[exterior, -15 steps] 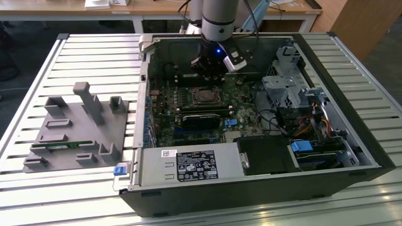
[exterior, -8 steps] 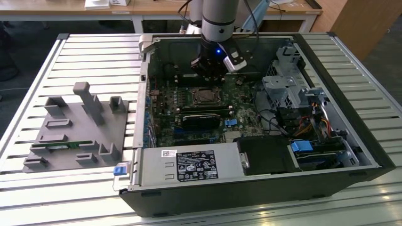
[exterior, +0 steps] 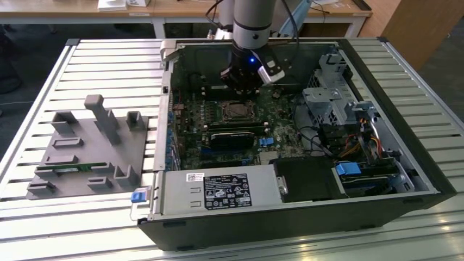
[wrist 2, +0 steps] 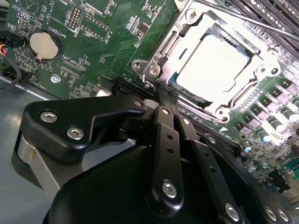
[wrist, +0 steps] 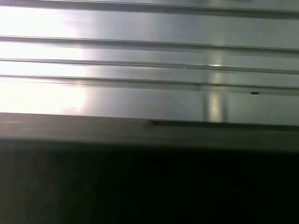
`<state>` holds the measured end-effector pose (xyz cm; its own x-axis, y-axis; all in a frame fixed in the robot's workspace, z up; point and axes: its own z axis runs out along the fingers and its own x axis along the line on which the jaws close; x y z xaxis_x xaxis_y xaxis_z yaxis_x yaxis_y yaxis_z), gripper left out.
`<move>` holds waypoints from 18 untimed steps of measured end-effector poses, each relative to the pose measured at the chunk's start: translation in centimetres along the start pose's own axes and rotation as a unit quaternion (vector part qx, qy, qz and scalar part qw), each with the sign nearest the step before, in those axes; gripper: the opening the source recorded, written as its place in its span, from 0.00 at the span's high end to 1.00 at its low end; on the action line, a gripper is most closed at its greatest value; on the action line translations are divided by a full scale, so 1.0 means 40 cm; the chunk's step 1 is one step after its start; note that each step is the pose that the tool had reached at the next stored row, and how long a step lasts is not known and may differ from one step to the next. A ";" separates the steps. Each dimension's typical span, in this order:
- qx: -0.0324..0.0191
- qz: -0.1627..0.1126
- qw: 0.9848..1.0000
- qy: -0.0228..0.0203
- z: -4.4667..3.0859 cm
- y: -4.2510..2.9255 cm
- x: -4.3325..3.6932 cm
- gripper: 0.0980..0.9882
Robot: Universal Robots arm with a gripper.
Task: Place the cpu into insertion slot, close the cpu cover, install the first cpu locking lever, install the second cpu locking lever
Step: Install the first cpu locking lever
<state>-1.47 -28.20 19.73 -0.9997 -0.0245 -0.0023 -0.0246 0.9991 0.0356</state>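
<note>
Second wrist view has the cpu (wrist 2: 217, 65) already lying in the insertion slot (wrist 2: 164, 77), with the cpu cover (wrist 2: 187, 35) framing its bright metal top. The gripper (wrist 2: 163, 95) hovers just beside the socket's near corner, its fingers pressed together and holding nothing. Judging by this, a lever step is in hand; doing it well would mean pressing squarely on the thin rod (wrist 2: 243, 18) without scraping the green board (wrist 2: 107, 28). Exterior view shows the open computer case (exterior: 406, 163) on the slatted table (exterior: 108, 60), housing the board, a labelled power supply (exterior: 217, 191) and drive bays.
</note>
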 end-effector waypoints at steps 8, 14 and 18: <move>0.000 0.000 1.000 0.000 0.004 0.001 -0.002 0.97; -0.003 0.000 1.000 0.000 0.002 0.003 -0.002 0.97; -0.007 0.000 1.000 0.000 0.000 0.003 -0.002 0.97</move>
<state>-1.40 -28.07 19.75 -0.9997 -0.0246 -0.0023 -0.0246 0.9984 0.0505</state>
